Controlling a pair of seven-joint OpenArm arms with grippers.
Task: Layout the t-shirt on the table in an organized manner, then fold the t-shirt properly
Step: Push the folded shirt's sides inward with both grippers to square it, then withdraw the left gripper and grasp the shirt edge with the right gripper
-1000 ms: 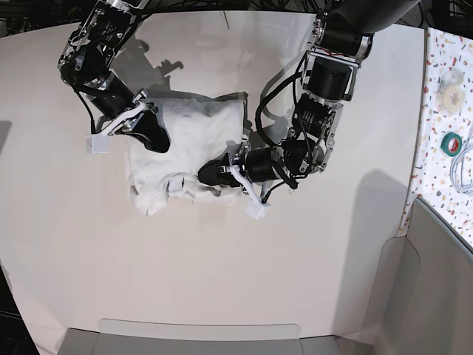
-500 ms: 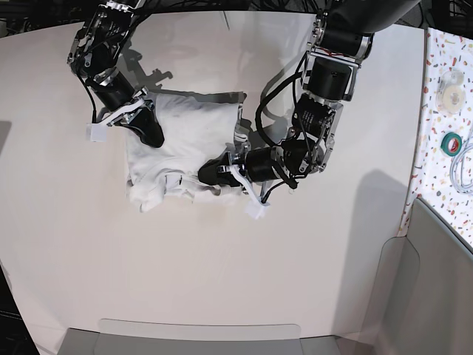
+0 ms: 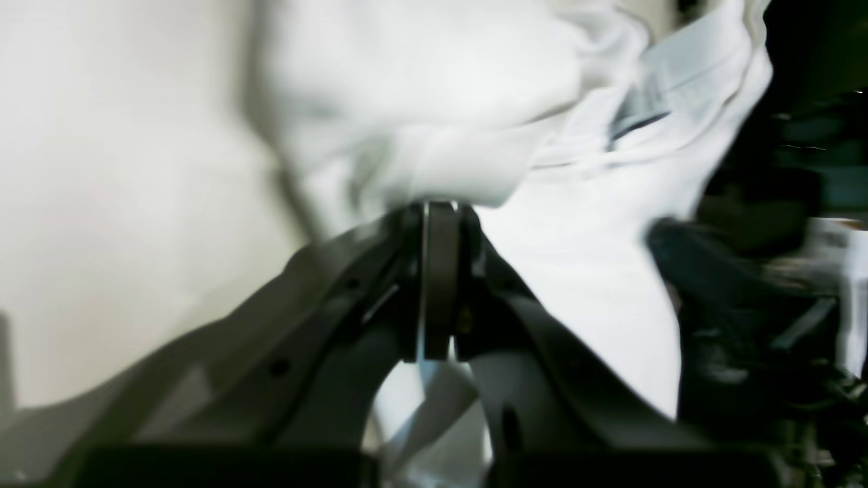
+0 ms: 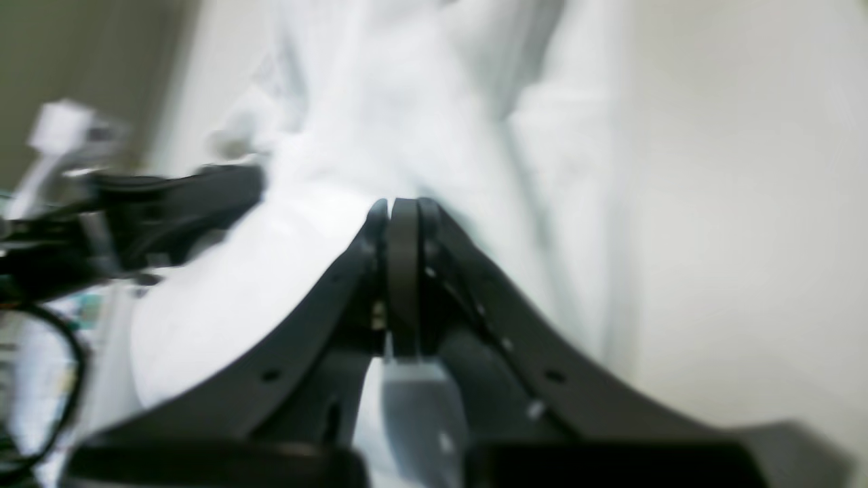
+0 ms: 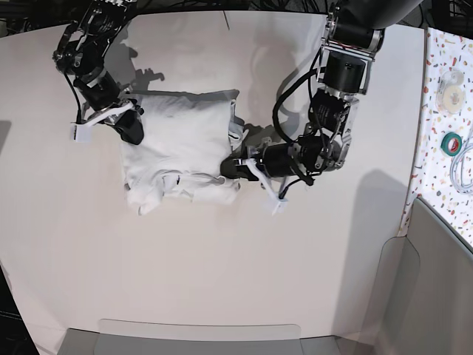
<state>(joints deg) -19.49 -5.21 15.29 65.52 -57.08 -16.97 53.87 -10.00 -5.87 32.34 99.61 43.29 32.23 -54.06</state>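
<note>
White, soft, wrinkled cloth sits near the middle of a very large, smooth, matte off-white worktop (image 5: 222,281): a plain short-sleeved t-shirt (image 5: 181,151), bunched into a rough rectangle with a crumpled, uneven lower edge and lower left corner.

Seen from above, two black robot arms reach down from the far edge. The right claw (image 5: 135,133) rests at the garment's upper left edge, and the left claw (image 5: 230,166) rests at its right edge, lower down. The two claws are well apart, with the cloth between them.

In the left wrist view, which is blurred, the left claw (image 3: 439,210) has its jaws pressed together, with a fold of white cloth bunched right at the tips. In the right wrist view, also blurred, the right claw (image 4: 401,207) has its jaws closed tight against each other, its tips touching the white fabric; whether cloth is pinched there cannot be told.

A narrow speckled strip (image 5: 443,118) at the right carries tape rolls (image 5: 451,89).
</note>
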